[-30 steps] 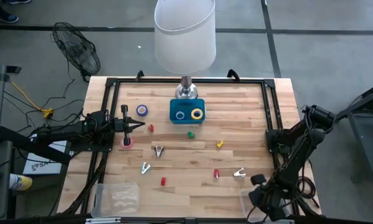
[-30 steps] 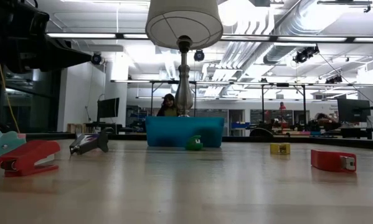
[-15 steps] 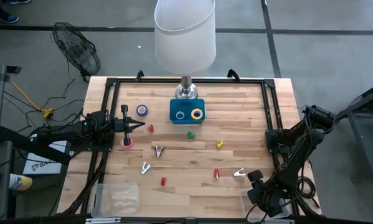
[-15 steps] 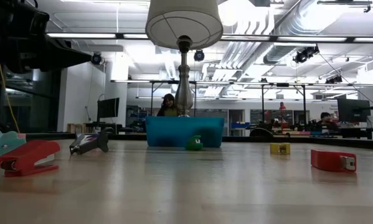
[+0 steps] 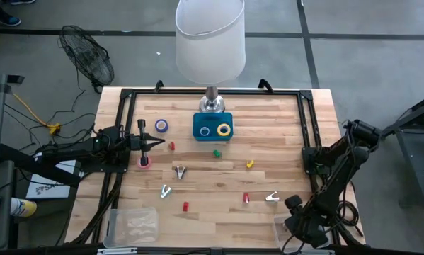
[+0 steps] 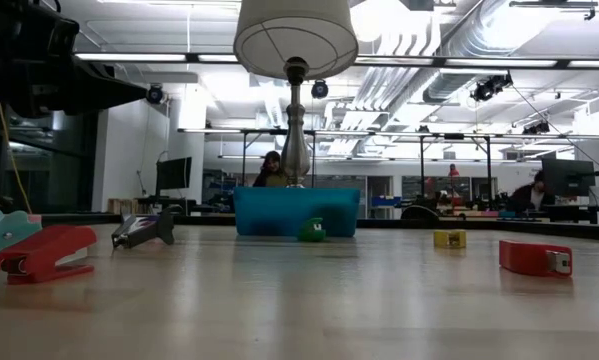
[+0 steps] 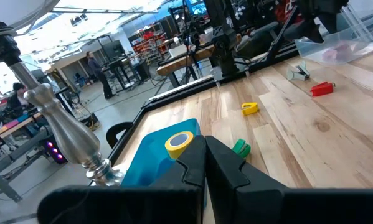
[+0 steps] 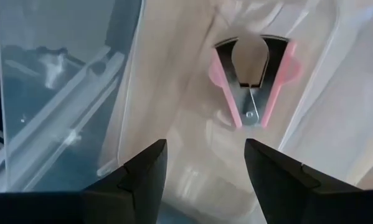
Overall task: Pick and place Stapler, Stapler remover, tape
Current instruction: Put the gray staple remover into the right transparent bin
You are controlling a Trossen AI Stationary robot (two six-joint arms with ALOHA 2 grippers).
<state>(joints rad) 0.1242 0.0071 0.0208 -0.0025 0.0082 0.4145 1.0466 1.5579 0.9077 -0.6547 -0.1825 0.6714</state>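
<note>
right gripper (image 8: 198, 163) has just spread its jaws; pink staple remover (image 8: 253, 79) lies released beyond them in the clear bin (image 8: 61, 93). left gripper (image 7: 205, 163) stays shut, empty.

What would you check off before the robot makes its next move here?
1. Right gripper open: ok.
2. Pink staple remover released, lying in the clear bin: ok.
3. Left gripper shut and empty, waiting near the table's left edge: ok.
4. Blue bin by the lamp holds a yellow tape: ok.
5. Purple tape sorted: not ok, on the table.
6. Red stapler sorted: not ok, on the table.
</note>
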